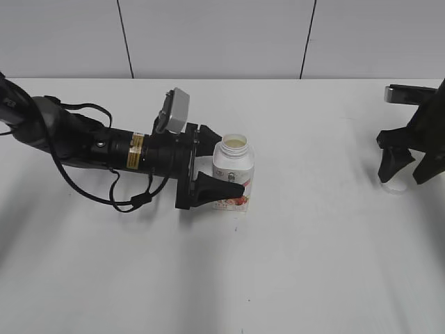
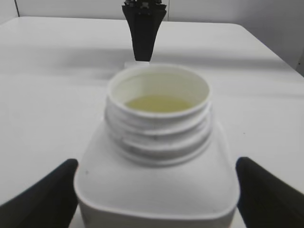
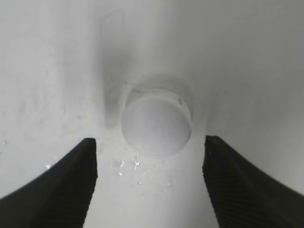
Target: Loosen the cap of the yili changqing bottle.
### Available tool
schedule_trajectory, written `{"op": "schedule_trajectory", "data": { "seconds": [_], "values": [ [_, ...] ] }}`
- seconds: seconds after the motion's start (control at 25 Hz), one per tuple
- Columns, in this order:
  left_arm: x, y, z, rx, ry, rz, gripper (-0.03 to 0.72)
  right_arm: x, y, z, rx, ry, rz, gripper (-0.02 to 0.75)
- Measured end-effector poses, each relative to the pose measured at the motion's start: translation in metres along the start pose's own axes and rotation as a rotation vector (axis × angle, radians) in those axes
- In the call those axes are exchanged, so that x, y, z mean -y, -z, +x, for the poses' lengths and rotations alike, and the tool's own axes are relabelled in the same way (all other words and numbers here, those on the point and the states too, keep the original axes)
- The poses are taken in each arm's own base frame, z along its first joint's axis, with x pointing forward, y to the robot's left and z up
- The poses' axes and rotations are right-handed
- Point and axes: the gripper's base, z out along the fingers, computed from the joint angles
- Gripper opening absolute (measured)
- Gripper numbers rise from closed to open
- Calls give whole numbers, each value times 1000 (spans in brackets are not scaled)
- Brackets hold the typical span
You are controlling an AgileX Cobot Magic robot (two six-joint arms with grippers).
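The yili changqing bottle (image 1: 233, 174) stands upright on the white table with its wide neck uncovered and pale yellow liquid inside. In the left wrist view (image 2: 156, 180) its threaded neck fills the frame. My left gripper (image 1: 221, 163) lies level with the table, its two black fingers open around the bottle's body (image 2: 156, 202). The cap (image 3: 156, 124), a white flat-topped disc, lies on the table far to the right (image 1: 393, 185). My right gripper (image 3: 149, 185) hangs open just above it, a finger on each side, not touching (image 1: 403, 167).
Small drops of liquid (image 3: 137, 164) lie on the table (image 1: 313, 264) beside the cap. The right arm's gripper shows far off in the left wrist view (image 2: 144, 28). A grey panelled wall (image 1: 222, 35) stands behind the table.
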Motion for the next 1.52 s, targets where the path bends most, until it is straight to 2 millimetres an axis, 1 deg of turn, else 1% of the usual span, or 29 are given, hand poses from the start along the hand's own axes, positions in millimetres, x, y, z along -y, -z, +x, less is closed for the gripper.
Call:
{"op": "schedule_trajectory", "data": {
  "seconds": [0.36,0.64,0.76,0.88,1.0,1.12,1.24,1.28,1.4,1.52],
  "values": [
    [-1,11,-38,12,-18,-9,594,-7,30,-5,46,-2,-25,547],
    [-1,22,-74,20,-27,-45,594,-12,48,-8,8,9,-54,547],
    [-2,33,-94,20,-30,-89,594,-15,58,-12,10,14,-68,547],
    [-4,49,-115,14,-16,-158,594,-18,67,-13,14,16,-83,547],
    [-8,68,-134,-8,4,-266,592,-20,76,-11,21,21,-86,547],
    [-12,89,-150,-118,-34,-429,592,-22,83,-8,26,25,-87,547],
    [-19,111,-157,-316,-133,-636,592,-23,90,-6,33,29,-88,547],
    [-21,117,-159,-356,-154,-693,592,-24,92,-6,36,30,-87,547],
    [-28,138,-163,-439,-188,-864,591,-24,95,-6,44,32,-86,547],
    [-36,157,-158,-511,-182,-1009,590,-24,96,-7,48,33,-86,547]
  ]
}}
